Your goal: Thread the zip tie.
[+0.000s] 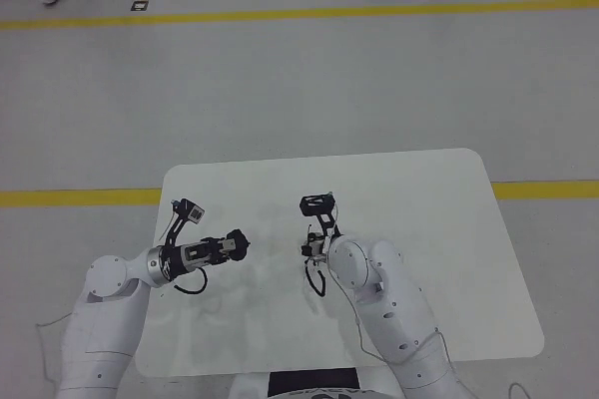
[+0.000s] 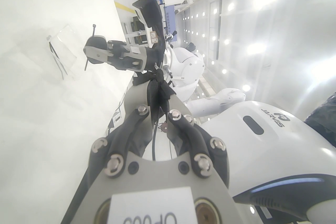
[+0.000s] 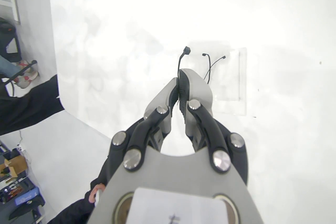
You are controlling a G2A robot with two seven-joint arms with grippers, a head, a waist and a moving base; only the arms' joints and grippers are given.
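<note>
My right gripper [image 3: 179,89] is shut on a black zip tie [image 3: 181,59]. The strap rises from between the fingers and ends in its square head. In the left wrist view the same right gripper [image 2: 92,51] holds the zip tie [image 2: 93,30] upright above the white table [image 2: 39,104], with the tail poking out below the fingers. My left gripper [image 2: 157,89] is shut on another black zip tie. It sits level with the right gripper and a short way from it. From above, the left gripper [image 1: 237,244] points toward the right gripper [image 1: 313,245] across a small gap.
A clear flat tray [image 3: 231,83] lies on the table just beyond the right gripper, with two more black zip ties [image 3: 211,64] on it. The left wrist view also takes in this tray [image 2: 65,49]. The table's edge [image 1: 499,199] is not far off.
</note>
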